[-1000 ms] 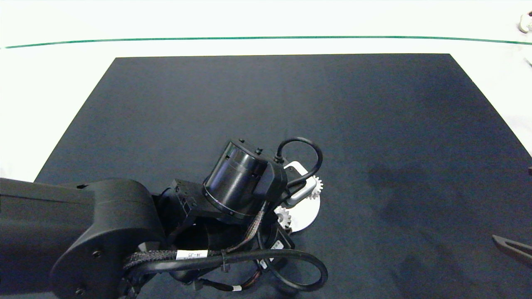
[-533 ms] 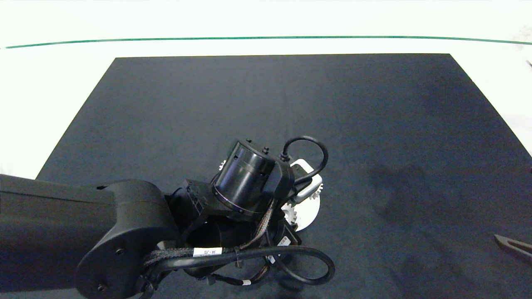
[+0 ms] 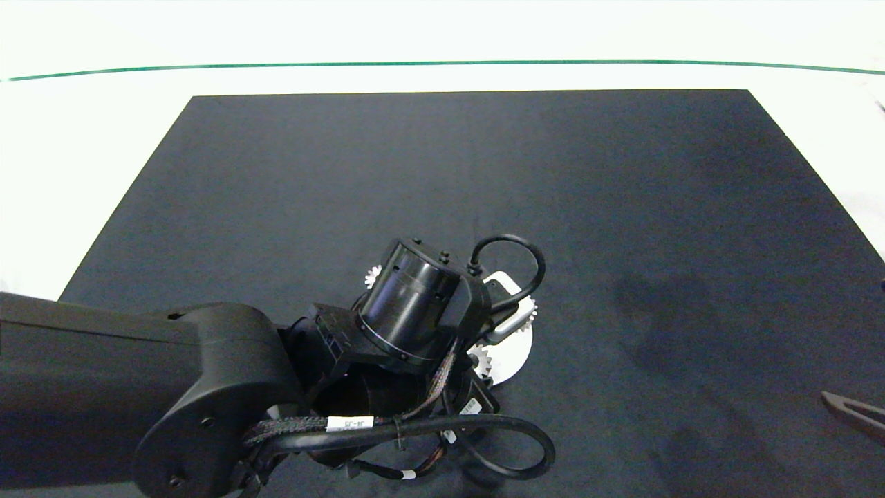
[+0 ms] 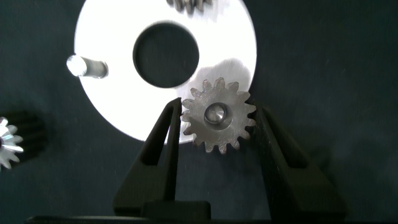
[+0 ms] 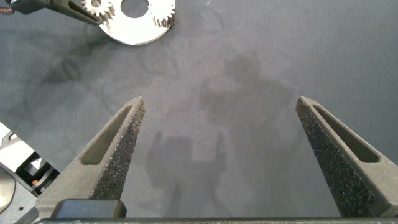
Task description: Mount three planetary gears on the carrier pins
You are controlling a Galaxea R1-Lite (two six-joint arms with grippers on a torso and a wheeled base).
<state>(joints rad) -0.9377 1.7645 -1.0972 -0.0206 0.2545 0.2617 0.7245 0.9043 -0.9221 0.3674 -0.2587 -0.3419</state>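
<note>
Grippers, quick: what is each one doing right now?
Left gripper: closed on a planetary gear, holding it over the white disc.
Right gripper: open, empty, over bare mat.

From above, my left arm (image 3: 207, 387) covers most of the white disc (image 3: 515, 349) and half hides the loose gear (image 3: 373, 275) behind my wrist. In my left wrist view one gear (image 4: 189, 5) is cut by the edge, and another (image 4: 9, 143) at the side is blurred.
</note>
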